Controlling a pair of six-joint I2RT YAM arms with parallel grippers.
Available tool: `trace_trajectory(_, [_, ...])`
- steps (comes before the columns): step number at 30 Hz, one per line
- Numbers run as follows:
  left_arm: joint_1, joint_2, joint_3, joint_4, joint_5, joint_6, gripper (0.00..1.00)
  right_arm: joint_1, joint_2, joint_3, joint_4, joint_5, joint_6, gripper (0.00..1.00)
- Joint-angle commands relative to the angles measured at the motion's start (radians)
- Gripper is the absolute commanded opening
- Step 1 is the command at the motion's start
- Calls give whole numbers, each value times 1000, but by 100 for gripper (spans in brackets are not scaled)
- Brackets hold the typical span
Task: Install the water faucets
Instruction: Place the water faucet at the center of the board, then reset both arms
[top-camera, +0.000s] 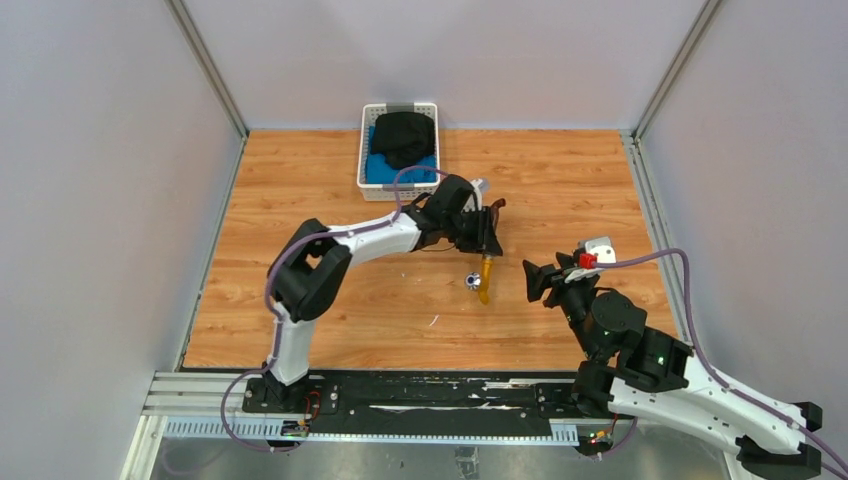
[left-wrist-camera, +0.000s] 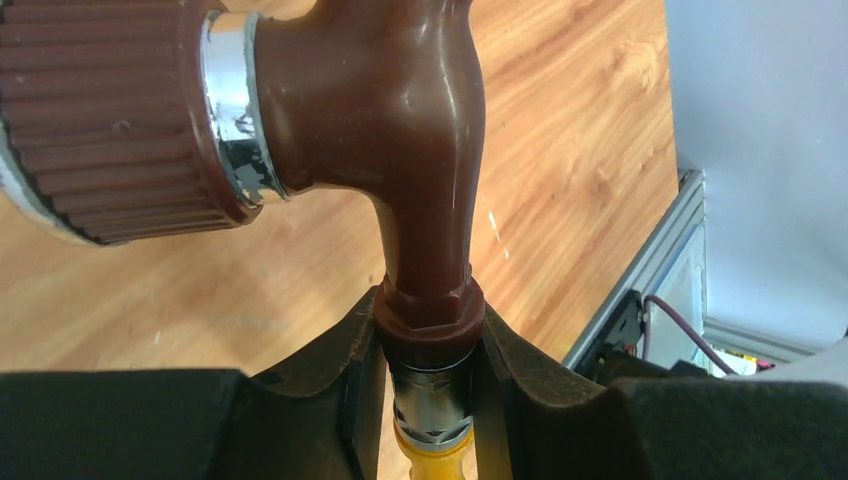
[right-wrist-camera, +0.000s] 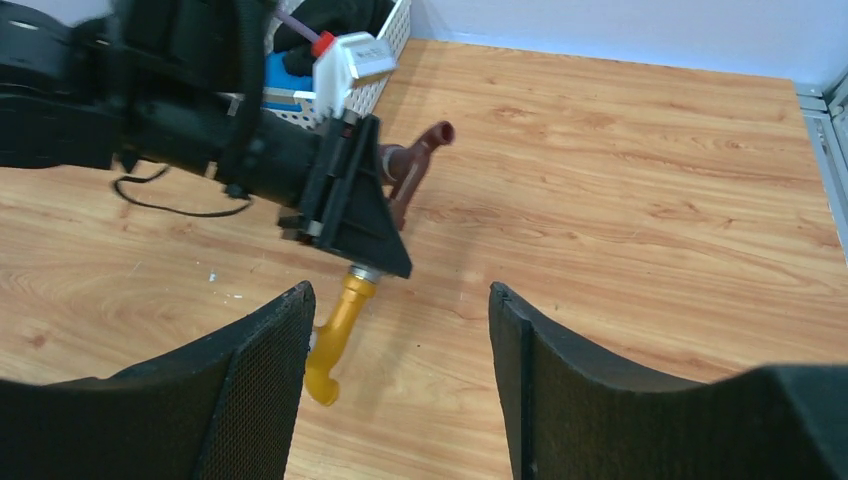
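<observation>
Two water faucets are joined end to end by a silvery fitting (left-wrist-camera: 432, 405). The reddish-brown faucet (left-wrist-camera: 420, 150) fills the left wrist view, its ribbed knob (left-wrist-camera: 100, 120) at the left. My left gripper (left-wrist-camera: 430, 370) is shut on its hex collar. Below the jaws the brass-yellow faucet (right-wrist-camera: 335, 340) points its spout down toward the table. From above, the left gripper (top-camera: 485, 235) sits mid-table with the brown faucet (top-camera: 497, 206) behind it, the yellow faucet (top-camera: 485, 282) in front and a small blue-marked knob (top-camera: 471, 281) beside that. My right gripper (top-camera: 537, 281) stands open, just right of the yellow faucet, holding nothing (right-wrist-camera: 400, 370).
A white basket (top-camera: 366, 150) with dark and blue cloth inside stands at the back of the wooden table, behind the left arm. Grey walls close in the left, right and back sides. A black rail runs along the near edge (top-camera: 420, 395).
</observation>
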Motion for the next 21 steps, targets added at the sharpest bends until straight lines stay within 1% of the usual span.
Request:
trace_trajectory(1, [-1, 153, 175, -34, 103, 45, 0, -11, -38, 24, -94, 21, 47, 63])
trace_trajectory(3, [-1, 215, 256, -91, 96, 66, 0, -11, -48, 32, -119, 23, 63, 63])
trace_trajectory(4, [-2, 240, 297, -132, 86, 84, 5, -11, -53, 34, -127, 25, 70, 63])
trace_trajectory(6, [-3, 273, 357, -195, 67, 113, 22, -11, -61, 37, -140, 27, 79, 63])
trace_trajectory(7, [-3, 282, 378, -215, 60, 126, 28, -11, -65, 38, -144, 28, 81, 63])
trace_trajectory(10, [-3, 290, 419, -263, 27, 156, 52, -11, -74, 45, -152, 28, 83, 63])
trace_trajectory(13, [-3, 298, 470, -320, 4, 187, 70, -10, -76, 57, -163, 28, 87, 63])
trace_trajectory(15, [-3, 292, 494, -350, -14, 206, 77, -11, -73, 65, -172, 30, 91, 63])
trace_trajectory(16, [-3, 282, 503, -368, -34, 216, 84, -11, -69, 70, -180, 32, 92, 63])
trace_trajectory(19, [-3, 226, 504, -407, -84, 250, 86, -10, -43, 94, -219, 71, 104, 66])
trace_trajectory(20, [-3, 200, 500, -424, -110, 271, 87, -11, -30, 104, -239, 97, 120, 68])
trace_trajectory(21, [-3, 167, 487, -444, -138, 285, 87, -11, -12, 123, -260, 122, 140, 74])
